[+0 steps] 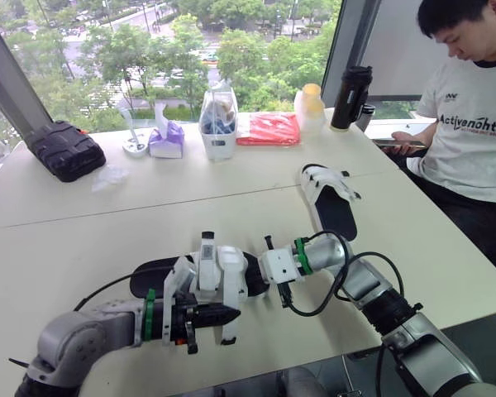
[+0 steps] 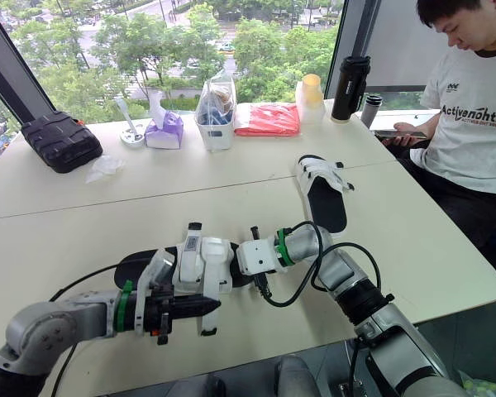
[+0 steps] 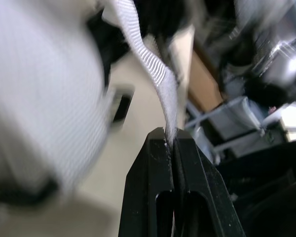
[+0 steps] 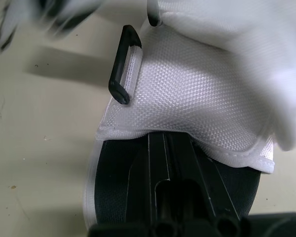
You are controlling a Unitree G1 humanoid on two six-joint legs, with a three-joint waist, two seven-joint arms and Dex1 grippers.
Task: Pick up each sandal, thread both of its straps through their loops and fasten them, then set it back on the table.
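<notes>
White strap [image 3: 155,74] pinched in left pincer [image 3: 171,140]; sandal [image 1: 153,277] sole half hidden.

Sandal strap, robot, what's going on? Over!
Left gripper pinching strap. Right gripper against sandal. Other sandal lies beyond. Nothing blocking.

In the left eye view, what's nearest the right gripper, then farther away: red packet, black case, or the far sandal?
1. Far sandal, just behind, slightly right.
2. Red packet, at the table's back edge.
3. Black case, far back left.

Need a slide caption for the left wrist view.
Left gripper, jaws shut, pinching the white sandal strap.
</notes>
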